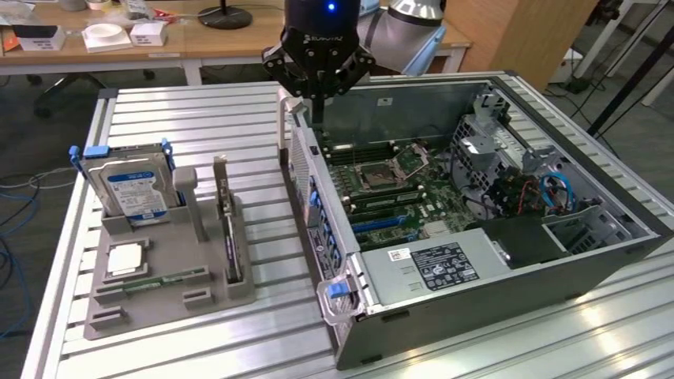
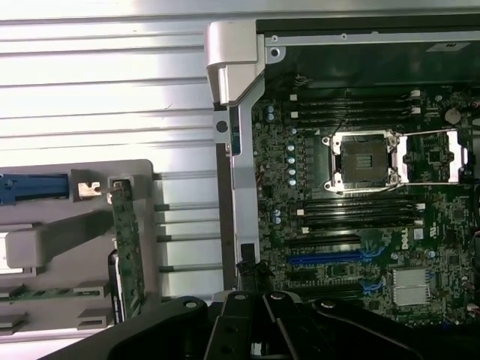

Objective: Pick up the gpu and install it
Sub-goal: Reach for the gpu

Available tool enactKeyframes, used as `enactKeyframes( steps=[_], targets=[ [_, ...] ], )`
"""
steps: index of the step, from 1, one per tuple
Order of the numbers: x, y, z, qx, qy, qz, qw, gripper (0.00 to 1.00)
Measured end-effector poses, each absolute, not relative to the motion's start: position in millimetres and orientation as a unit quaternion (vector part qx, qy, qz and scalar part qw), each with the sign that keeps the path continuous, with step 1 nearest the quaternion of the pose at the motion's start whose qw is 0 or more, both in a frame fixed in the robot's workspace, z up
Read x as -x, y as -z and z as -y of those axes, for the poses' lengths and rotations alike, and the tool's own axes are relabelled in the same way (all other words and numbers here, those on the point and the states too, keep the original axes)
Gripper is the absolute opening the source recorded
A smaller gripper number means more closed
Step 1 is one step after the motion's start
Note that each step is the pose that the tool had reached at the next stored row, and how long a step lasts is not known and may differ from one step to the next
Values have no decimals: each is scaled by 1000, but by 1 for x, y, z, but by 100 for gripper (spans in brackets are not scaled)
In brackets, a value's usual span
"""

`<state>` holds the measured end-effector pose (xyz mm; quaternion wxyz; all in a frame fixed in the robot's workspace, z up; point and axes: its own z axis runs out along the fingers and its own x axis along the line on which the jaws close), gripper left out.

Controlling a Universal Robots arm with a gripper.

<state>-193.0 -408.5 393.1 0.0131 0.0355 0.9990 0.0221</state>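
The gpu (image 1: 223, 225) is a thin flat card standing on edge in a slot of the grey holder (image 1: 169, 296), at the exterior view's left. In the wrist view the gpu (image 2: 127, 251) shows as a narrow greenish-brown strip seen edge-on. My gripper (image 1: 316, 109) hangs shut and empty above the far left corner of the open computer case (image 1: 506, 268), well apart from the card. The gripper (image 2: 259, 309) shows dark over the case's side wall, beside the motherboard (image 2: 360, 217) with its blue expansion slot (image 2: 322, 259).
In the grey holder a silver hard drive (image 1: 132, 188) with a blue-white label stands upright, and a green memory stick (image 1: 163, 280) and a processor chip (image 1: 126, 259) lie flat. The case's raised side wall (image 1: 316, 213) stands between holder and motherboard. A wooden desk (image 1: 158, 39) is behind.
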Motion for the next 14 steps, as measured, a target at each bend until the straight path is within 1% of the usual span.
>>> enactKeyframes(
  steps=[14],
  targets=[
    [212,-393,413,-36,-22,-999,13,11]
  ],
)
